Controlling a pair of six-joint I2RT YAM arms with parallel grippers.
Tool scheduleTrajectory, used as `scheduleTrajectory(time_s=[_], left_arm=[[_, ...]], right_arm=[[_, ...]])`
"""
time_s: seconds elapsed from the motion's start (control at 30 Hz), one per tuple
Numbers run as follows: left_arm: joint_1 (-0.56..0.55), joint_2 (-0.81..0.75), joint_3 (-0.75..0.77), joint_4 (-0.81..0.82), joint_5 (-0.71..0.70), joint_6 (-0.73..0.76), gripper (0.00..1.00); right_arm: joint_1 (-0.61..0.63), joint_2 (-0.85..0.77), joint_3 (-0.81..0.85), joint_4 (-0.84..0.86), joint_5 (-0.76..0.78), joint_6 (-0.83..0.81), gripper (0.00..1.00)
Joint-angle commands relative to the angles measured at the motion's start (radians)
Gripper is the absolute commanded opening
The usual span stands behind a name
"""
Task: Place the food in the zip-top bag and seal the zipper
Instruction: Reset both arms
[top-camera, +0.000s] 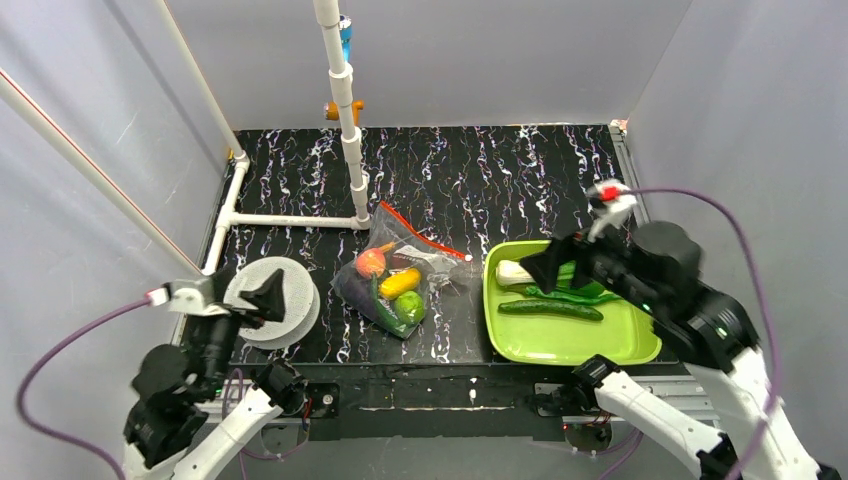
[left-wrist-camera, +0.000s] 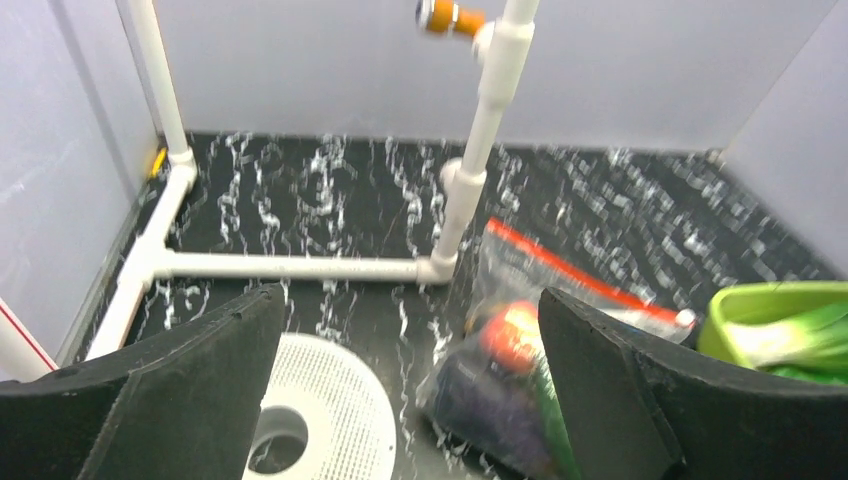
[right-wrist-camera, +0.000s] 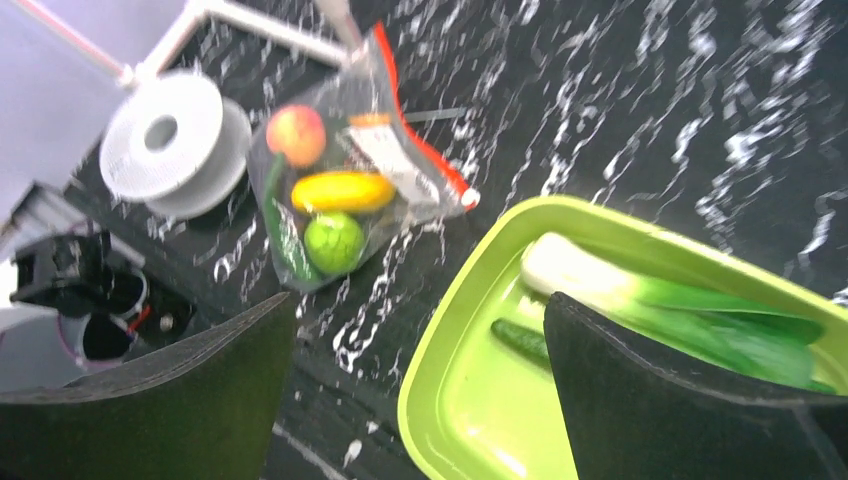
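The clear zip-top bag (top-camera: 398, 272) lies at the table's middle. Its red-orange zipper (top-camera: 425, 236) runs along the far edge. Inside are a peach (top-camera: 371, 262), a yellow piece (top-camera: 400, 282), a bright green round one (top-camera: 410, 306) and a purple eggplant (top-camera: 353, 289). Bok choy (top-camera: 520, 272) and a cucumber (top-camera: 550, 309) lie on the green tray (top-camera: 545, 342). My left gripper (top-camera: 258, 303) is open and empty above the spool, left of the bag (left-wrist-camera: 505, 375). My right gripper (top-camera: 565, 268) is open and empty over the tray (right-wrist-camera: 480, 400), near the bok choy (right-wrist-camera: 640, 295). The bag also shows in the right wrist view (right-wrist-camera: 335, 185).
A white ribbed spool (top-camera: 290, 300) sits at the near left. A white pipe frame (top-camera: 290, 221) lies at the back left, with an upright post (top-camera: 345, 100) just behind the bag. Grey walls enclose the table on three sides.
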Motion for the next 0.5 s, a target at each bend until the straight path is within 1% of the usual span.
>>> scheduleTrajectory(time_s=[0.0,0.1,0.23,0.3,0.47], left_arm=[[0.003,0.077,0.155,0.013,0.023,0.020,0.98],[0.002,0.129,0.243,-0.013,0.044,0.036,0.98],[0.002,0.175,0.318,-0.015,0.062,0.065,0.98],[0.002,0.199,0.353,-0.005,0.070,0.099,0.98],[0.003,0.252,0.413,0.005,0.086,0.113,0.98]], right_arm=[[0.001,-0.127,0.053,0.019,0.164,-0.012,0.98],[0.001,-0.212,0.049,0.080,0.229,-0.016,0.98],[0.001,-0.307,0.029,0.151,0.305,-0.010,0.98],[0.000,-0.338,0.030,0.168,0.358,0.002,0.98],[0.001,-0.358,0.065,0.170,0.428,0.003,0.98]])
